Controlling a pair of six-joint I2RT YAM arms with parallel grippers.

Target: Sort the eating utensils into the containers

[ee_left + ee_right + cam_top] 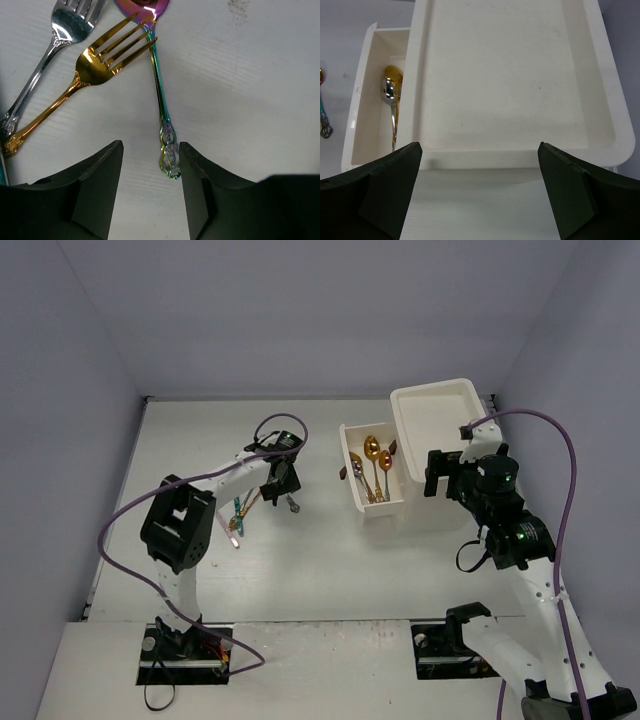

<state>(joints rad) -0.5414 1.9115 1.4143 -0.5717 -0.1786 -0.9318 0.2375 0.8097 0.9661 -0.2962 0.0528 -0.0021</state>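
The left gripper hangs low over the table, jaws apart, with the ornate end of an iridescent spoon lying between them. A gold fork crosses the spoon's neck, and a silver fork lies beside it. The right gripper, spread wide and holding nothing, faces the drawer unit — its pulled-out drawer holds gold and silver spoons.
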